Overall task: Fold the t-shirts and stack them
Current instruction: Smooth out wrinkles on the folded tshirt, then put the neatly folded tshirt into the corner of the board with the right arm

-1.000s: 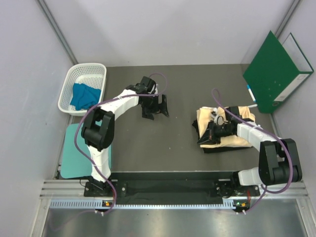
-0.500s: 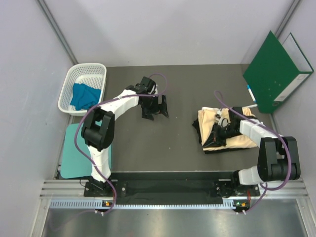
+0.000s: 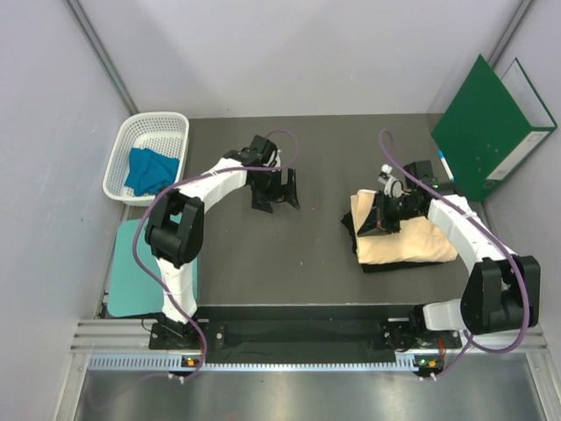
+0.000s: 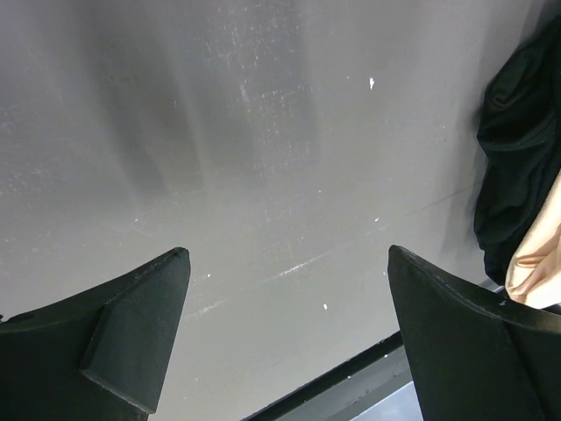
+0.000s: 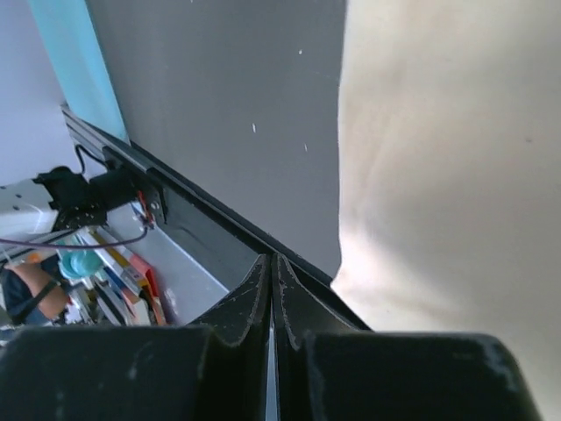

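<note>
Left hand (image 3: pixel 276 195) open above tabletop (image 3: pixel 316 263); right hand (image 3: pixel 370 224) closed, empty, over left edge of folded peach shirt (image 3: pixel 412 246) on dark shirt (image 3: pixel 349 228)

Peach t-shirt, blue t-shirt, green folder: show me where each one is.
peach t-shirt (image 3: pixel 401 246), top external view, on the flat upper face of the folded cloth.
blue t-shirt (image 3: pixel 149 169), top external view, on the middle of the crumpled cloth.
green folder (image 3: pixel 482 132), top external view, on its flat green cover.

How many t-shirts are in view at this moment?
3: a crumpled blue cloth t-shirt in the white mesh basket; a folded pale peach t-shirt at right, lying on a dark t-shirt. Others may be hidden.
</note>
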{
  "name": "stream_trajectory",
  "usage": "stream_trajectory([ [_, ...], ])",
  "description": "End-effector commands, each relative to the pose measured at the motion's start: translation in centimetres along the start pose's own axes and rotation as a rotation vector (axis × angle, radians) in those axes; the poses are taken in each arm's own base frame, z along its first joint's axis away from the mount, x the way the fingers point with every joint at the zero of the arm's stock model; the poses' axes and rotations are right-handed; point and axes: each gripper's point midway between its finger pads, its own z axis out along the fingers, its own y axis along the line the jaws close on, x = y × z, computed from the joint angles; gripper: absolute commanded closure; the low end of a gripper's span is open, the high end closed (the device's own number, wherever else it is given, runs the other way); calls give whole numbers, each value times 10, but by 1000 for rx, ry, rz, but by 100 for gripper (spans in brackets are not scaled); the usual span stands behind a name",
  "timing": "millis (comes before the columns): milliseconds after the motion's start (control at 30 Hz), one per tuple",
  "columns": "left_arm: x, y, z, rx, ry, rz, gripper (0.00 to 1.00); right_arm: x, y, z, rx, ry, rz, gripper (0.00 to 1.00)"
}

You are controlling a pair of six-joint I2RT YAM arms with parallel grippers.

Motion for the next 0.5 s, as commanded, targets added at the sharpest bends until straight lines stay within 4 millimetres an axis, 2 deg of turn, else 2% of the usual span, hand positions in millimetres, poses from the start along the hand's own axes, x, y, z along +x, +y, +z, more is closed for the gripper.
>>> stream_trajectory([
  [0,-12,-5,-6,-2,-31,30,1,-10,7,24,69,20,-71,100],
  [67,-15,-2,-8,-11,-37,29,1,-19,0,38,147,45,-92,100],
  [100,-15,-1,-9,-14,-40,25,1,-24,10,45,163,53,-140,100],
  [167,-17,2,-12,-23,-45,21,1,-29,-1,63,255,95,-160,100],
  [200,-19,4,-13,-25,-49,17,1,-38,13,69,261,88,-211,100],
  [233,-19,6,-14,-29,-51,14,1,-39,6,82,294,124,-212,100],
  [267,-21,9,-16,-32,-55,9,1,-42,1,85,344,137,-227,100],
  [300,-21,11,-18,-35,-56,6,1,-52,10,90,346,128,-256,100],
  [333,-21,12,-19,-40,-57,5,1,-54,4,101,374,154,-256,100],
  [367,-24,15,-22,-44,-65,-1,1,-58,-2,102,422,161,-277,100],
  [400,-25,17,-24,-47,-70,-4,1,-69,6,105,431,146,-304,100],
  [467,-25,21,-27,-52,-75,-12,1,-72,-10,118,492,193,-307,100],
])
